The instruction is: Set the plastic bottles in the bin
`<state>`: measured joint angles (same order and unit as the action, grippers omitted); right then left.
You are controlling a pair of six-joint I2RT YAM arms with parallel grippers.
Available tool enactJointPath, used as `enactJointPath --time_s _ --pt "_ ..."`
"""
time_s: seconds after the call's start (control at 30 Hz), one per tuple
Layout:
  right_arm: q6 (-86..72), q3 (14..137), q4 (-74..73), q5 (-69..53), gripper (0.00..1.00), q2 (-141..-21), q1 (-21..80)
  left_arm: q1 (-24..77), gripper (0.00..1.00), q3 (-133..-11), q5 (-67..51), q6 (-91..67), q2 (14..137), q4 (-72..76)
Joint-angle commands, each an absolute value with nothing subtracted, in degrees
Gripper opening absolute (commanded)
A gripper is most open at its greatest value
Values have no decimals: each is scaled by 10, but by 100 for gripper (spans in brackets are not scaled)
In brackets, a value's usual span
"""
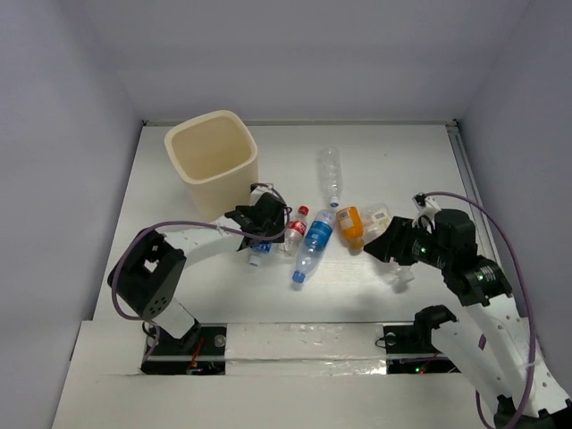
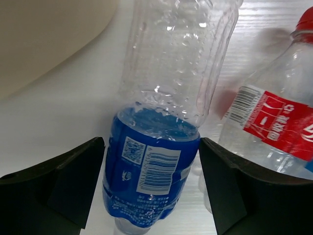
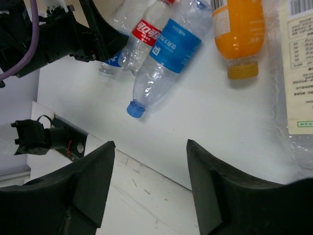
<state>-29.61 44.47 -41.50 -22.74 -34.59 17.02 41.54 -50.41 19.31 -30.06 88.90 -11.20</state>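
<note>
Bin (image 1: 234, 172) looks empty, six plastic bottles on the table | left gripper (image 2: 150, 147) spread wide astride the small blue-labelled bottle (image 2: 146, 183) beside the bin — no squeeze visible | right gripper (image 3: 149, 144) open, empty, near the orange bottle (image 3: 238, 29) | verdict: barely begun

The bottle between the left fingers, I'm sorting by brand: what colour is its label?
Blue label with a white barcode patch; left wrist view shows it best.
</note>
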Motion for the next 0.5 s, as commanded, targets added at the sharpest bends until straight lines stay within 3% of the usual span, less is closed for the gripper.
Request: enactJointPath --time_s 0.0,0.13,0.2,0.33,0.47 --pt "-304 415 -363 -243 69 -350 184 417 75 -486 194 -308 894 -91" --pt "-324 380 -328 -236 78 -361 209 417 65 -476 188 -315 885 -85" --pt "-343 363 -309 -236 82 -371 226 417 49 -469 187 -319 875 -86" --pt "-397 354 -248 -204 88 -400 274 417 36 -467 178 -327 823 -104" --pt "-447 360 -204 -135 92 -467 332 423 34 -464 165 -339 761 -122"
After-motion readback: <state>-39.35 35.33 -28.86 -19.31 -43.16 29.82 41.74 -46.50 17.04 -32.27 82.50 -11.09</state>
